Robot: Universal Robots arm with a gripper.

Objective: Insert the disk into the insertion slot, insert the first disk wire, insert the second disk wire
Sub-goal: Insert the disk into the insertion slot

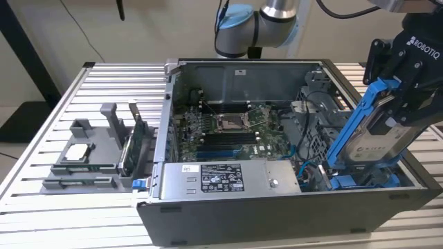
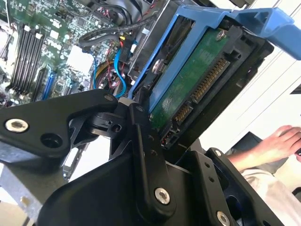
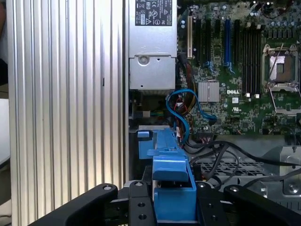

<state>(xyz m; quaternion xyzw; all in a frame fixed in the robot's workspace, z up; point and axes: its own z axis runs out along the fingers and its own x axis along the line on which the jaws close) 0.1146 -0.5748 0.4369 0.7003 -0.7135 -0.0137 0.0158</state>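
- The disk is held clamped in the end effector, tilted above the insertion slot inside the computer case, its lower end near the slot mouth.
- It is judged rigid, fairly heavy and shock-sensitive. The blue frame is best gripped by its sides, sparing the exposed circuit board.
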